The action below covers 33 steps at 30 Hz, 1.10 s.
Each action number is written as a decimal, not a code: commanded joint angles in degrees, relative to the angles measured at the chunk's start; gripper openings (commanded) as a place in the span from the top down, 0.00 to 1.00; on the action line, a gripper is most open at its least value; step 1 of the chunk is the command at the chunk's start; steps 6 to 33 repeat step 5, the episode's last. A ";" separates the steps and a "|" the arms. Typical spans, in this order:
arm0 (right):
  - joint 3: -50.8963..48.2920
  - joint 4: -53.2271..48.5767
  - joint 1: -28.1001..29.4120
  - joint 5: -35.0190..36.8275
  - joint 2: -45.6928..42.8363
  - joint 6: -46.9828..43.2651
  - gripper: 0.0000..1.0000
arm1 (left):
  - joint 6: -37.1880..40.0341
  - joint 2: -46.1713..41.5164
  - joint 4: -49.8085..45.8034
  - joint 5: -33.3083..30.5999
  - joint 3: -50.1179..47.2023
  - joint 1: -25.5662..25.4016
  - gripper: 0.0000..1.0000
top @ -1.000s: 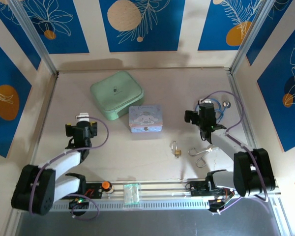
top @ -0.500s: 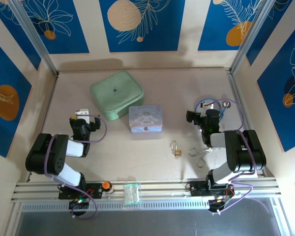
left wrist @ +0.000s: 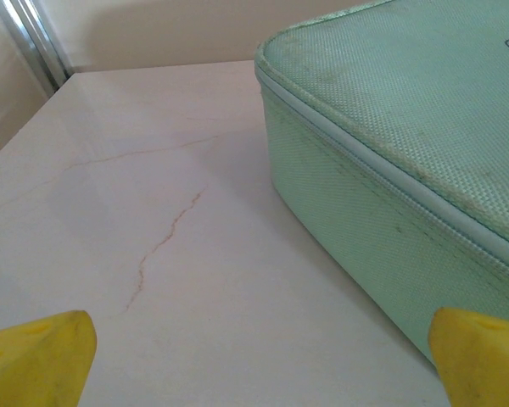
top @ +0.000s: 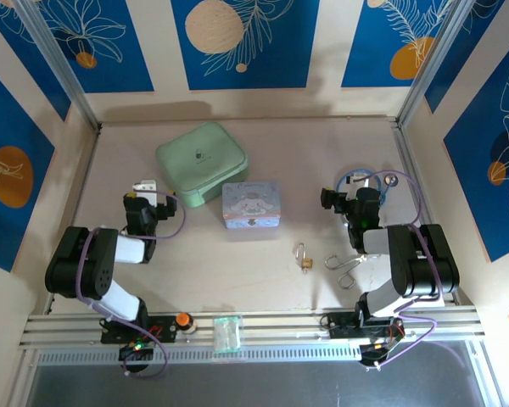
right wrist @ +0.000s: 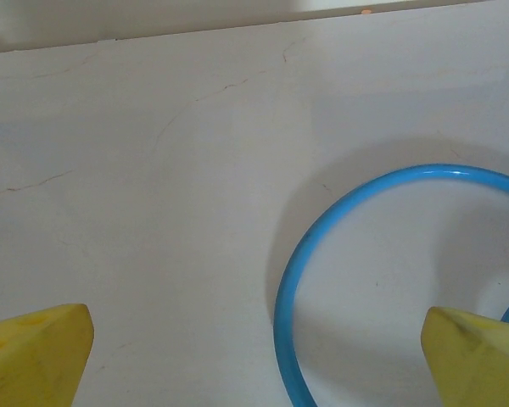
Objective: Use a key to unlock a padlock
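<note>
Your green case (top: 202,163) and blue tin (top: 251,204) sit shut, so their contents are hidden. The padlock (top: 305,259) lies on the table right of the tin, near the wire clip (top: 346,264), too small to read its shackle. Your left gripper (left wrist: 259,360) and right gripper (right wrist: 256,360) are spread wide and hold nothing, the right over a cable (right wrist: 282,331) cut off at the edge.

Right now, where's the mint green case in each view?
Top external: mint green case, back left, just behind-left of the pale blue tin.
Left wrist: case on the right side, close up.
Right wrist: looks at the blue cable loop.
Shared landmark: silver corner post, left of the case.
</note>
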 commanded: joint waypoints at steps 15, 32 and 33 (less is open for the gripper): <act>0.47 1.58 -0.60 -1.77 -0.32 -0.08 0.01 | 0.49 0.15 0.58 1.25 0.25 0.03 0.00; 0.47 1.58 -0.60 -1.77 -0.32 -0.08 0.01 | 0.49 0.15 0.58 1.25 0.25 0.03 0.00; 0.47 1.58 -0.60 -1.77 -0.32 -0.08 0.01 | 0.49 0.15 0.58 1.25 0.25 0.03 0.00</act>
